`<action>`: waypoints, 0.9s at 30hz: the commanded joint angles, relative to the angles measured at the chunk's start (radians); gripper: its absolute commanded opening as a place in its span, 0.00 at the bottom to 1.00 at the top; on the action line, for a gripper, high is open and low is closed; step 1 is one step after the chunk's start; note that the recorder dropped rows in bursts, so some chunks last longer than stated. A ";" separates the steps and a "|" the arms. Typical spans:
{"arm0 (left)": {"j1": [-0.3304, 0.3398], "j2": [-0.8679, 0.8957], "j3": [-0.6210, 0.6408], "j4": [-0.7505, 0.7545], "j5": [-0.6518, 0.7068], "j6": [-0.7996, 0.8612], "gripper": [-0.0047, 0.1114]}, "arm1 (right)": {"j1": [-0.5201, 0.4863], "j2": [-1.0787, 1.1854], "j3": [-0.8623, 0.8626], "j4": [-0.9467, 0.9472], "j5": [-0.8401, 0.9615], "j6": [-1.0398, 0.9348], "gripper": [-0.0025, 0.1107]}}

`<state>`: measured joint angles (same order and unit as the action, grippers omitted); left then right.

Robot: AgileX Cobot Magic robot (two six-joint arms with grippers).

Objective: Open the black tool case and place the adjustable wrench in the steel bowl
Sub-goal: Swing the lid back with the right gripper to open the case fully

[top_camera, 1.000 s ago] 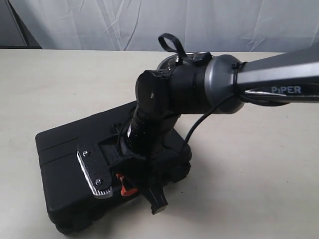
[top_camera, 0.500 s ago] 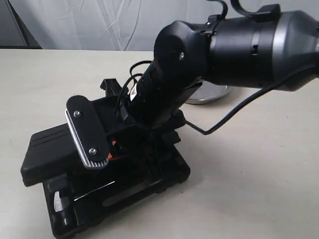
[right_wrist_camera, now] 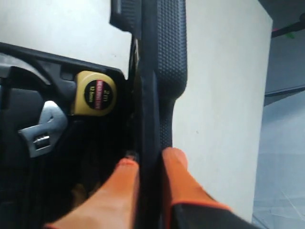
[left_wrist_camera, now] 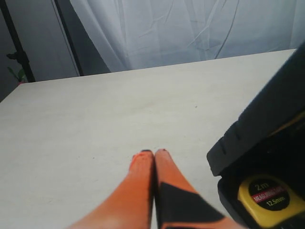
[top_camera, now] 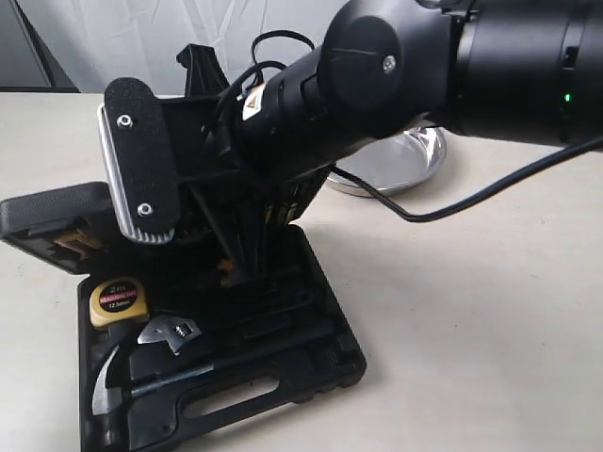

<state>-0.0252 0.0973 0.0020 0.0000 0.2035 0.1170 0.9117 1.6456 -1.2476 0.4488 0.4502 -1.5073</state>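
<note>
The black tool case (top_camera: 325, 353) lies open at the front left, its lid (right_wrist_camera: 167, 57) raised on edge. My right gripper (right_wrist_camera: 150, 160) is shut on the lid's edge, one orange finger on each side of it. The adjustable wrench (top_camera: 170, 334) rests in the case's tray, its silver head (right_wrist_camera: 43, 131) beside a yellow tape measure (top_camera: 118, 299). The steel bowl (top_camera: 405, 165) stands behind the case, half hidden by the right arm (top_camera: 377, 75). My left gripper (left_wrist_camera: 154, 153) is shut on nothing, well up over bare table beside the case (left_wrist_camera: 248, 138).
A claw hammer (top_camera: 188, 372) lies along the tray's front, below the wrench. The tape measure (left_wrist_camera: 269, 195) also shows in the left wrist view. White curtain hangs behind the table. The right arm blocks much of the exterior view.
The right arm has risen and drawn the lid from shut to wide open. The tape measure, wrench and hammer now show, and the bowl shows more.
</note>
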 commanded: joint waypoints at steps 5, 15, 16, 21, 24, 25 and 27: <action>-0.006 -0.004 -0.002 0.000 -0.009 -0.004 0.04 | 0.007 0.042 -0.005 0.026 -0.252 0.005 0.01; -0.006 -0.004 -0.002 0.000 -0.009 -0.004 0.04 | 0.007 0.055 -0.005 0.028 -0.357 0.005 0.01; -0.006 -0.004 -0.002 0.000 -0.009 -0.006 0.04 | 0.007 0.055 -0.005 0.033 -0.338 0.005 0.01; -0.006 -0.004 -0.002 0.000 -0.009 -0.006 0.04 | 0.007 0.026 -0.005 0.059 -0.160 0.005 0.01; -0.006 -0.004 -0.002 0.000 -0.009 -0.006 0.04 | 0.007 -0.029 -0.005 0.131 -0.143 0.005 0.01; -0.006 -0.004 -0.002 0.000 -0.009 -0.006 0.04 | 0.007 -0.038 -0.005 0.136 -0.141 0.005 0.01; -0.006 -0.004 -0.002 0.000 -0.009 -0.006 0.04 | 0.007 -0.075 -0.005 0.149 -0.109 0.005 0.01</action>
<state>-0.0252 0.0973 0.0020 0.0000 0.2035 0.1170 0.9188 1.6196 -1.2460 0.5690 0.3758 -1.4939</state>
